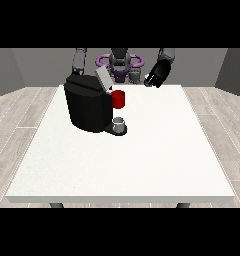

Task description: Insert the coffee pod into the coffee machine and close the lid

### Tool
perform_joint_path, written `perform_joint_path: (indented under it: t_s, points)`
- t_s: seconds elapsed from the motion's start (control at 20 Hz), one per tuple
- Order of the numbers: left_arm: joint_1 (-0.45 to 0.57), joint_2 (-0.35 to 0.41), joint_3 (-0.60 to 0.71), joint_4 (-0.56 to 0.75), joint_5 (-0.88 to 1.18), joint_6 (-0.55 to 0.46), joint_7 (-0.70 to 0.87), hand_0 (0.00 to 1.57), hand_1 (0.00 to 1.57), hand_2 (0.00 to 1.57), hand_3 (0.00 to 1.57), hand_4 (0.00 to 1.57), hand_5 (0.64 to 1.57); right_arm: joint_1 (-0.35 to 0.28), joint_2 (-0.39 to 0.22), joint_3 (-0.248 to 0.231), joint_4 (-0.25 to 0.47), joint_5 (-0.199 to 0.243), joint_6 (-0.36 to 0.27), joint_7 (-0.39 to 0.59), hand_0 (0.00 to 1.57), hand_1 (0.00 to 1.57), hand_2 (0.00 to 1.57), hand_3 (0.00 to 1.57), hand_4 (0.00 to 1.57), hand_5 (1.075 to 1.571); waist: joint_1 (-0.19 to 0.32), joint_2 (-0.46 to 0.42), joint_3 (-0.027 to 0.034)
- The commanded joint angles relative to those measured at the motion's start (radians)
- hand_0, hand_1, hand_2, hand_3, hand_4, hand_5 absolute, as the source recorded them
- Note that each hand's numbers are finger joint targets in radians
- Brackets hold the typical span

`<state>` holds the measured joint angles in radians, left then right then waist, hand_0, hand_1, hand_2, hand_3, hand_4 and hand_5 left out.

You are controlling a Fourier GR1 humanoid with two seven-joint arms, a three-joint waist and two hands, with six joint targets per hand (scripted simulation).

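The black coffee machine [87,107] stands on the left half of the white table [157,160]. Its grey lid [103,77] is tilted up and open. A red round holder [118,99] juts from the machine's upper front, just under the lid. Below it a small grey cylinder [120,121], apparently the machine's cup, sits on the machine's grey base plate [117,130]. The hand at the view's right [158,75] hovers over the table's far edge with relaxed fingers, holding nothing, well apart from the machine. The arm at the view's left [79,60] reaches down behind the machine, which hides its hand.
The robot's torso [119,62] with a purple ring stands behind the table's far edge. Bare white tabletop extends in front of the machine and to its right, out to the table's edges. Wooden floor surrounds the table.
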<state>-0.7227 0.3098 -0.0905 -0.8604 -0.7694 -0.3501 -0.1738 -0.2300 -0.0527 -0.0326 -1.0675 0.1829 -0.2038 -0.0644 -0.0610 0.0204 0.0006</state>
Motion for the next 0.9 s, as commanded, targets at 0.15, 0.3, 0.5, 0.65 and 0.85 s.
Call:
perform_joint_path:
  t_s: [0.15, 0.3, 0.5, 0.65, 0.85]
  points:
    - [-0.082, 0.003, 0.047, 0.026, -0.002, -0.03, 0.044, 1.34, 1.34, 1.37, 1.35, 0.56, 1.571, 0.014, 0.05, 0.096, -0.089, 0.032, 0.012, 0.038, 0.0, 0.0, 0.0, 0.0, 0.0, 1.571, -0.109, -0.006, -0.0009]
    - [-0.153, 0.02, 0.083, 0.034, 0.013, -0.054, 0.047, 1.34, 1.34, 1.37, 1.35, 0.56, 1.571, -0.063, 0.034, 0.076, -0.122, 0.029, 0.02, 0.108, 0.0, 0.0, 0.0, 0.0, 0.0, 1.571, -0.124, 0.02, -0.0008]
    - [-0.305, 0.022, 0.158, 0.036, 0.073, -0.132, 0.155, 0.96, 0.96, 1.16, 1.36, 0.52, 1.571, -0.082, 0.04, 0.046, -0.088, -0.012, 0.03, 0.01, 0.0, 0.0, 0.0, 0.0, 0.0, 1.571, -0.131, 0.062, 0.0]
    - [-0.325, 0.067, 0.21, 0.081, 0.091, -0.13, 0.163, 1.2, 1.2, 1.24, 1.26, 0.49, 1.571, -0.065, 0.04, 0.09, -0.163, 0.009, 0.048, 0.058, 0.0, 0.0, 0.0, 0.0, 0.0, 1.571, -0.183, 0.053, -0.0006]
    - [-0.396, 0.062, 0.198, 0.069, 0.075, -0.115, 0.165, 1.22, 1.22, 1.27, 1.26, 0.47, 1.571, -0.115, 0.035, 0.046, -0.142, -0.005, 0.006, 0.007, 0.0, 0.0, 0.0, 0.0, 0.0, 1.571, -0.182, 0.138, -0.0002]
